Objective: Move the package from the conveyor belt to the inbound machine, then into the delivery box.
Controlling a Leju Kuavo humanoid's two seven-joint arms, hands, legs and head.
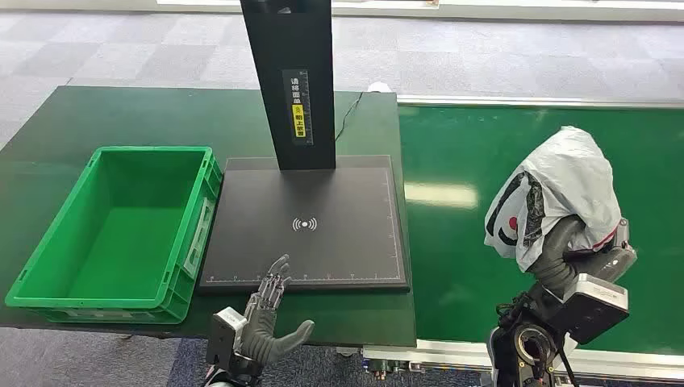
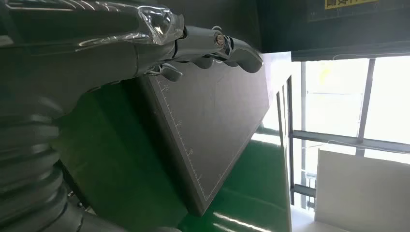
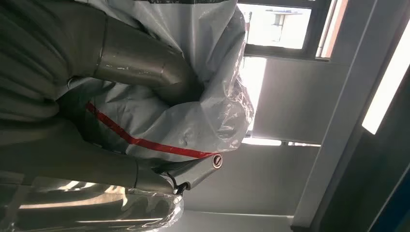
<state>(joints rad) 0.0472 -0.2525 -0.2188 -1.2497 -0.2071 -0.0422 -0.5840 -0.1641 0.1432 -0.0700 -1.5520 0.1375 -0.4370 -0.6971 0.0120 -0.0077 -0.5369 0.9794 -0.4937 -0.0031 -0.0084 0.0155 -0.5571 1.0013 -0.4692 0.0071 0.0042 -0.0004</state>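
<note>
So the right hand (image 1: 565, 250) has the package (image 1: 556, 193) wrapped up in its fingers, a crinkly white plastic bag with black and red print, held up in the air above the green conveyor belt (image 1: 468, 234). From the right wrist view you can see the thumb dug into the bag and a red stripe running across it, so the hold looks pretty solid to me. The thing that matters next: the black scanner pad (image 1: 323, 193) with the wireless symbol sits to the left of the bag, between the belt and the green crate (image 1: 56, 266), so I'd guess the right arm has to swing leftward across the belt edge to set it down there. The bag stands roughly upright, its longer side pointing up. The left hand (image 1: 270, 318) is holding nothing, fingers spread, hanging out at the near edge of the pad, well apart from the bag, but it's the closer one to the crate.
</note>
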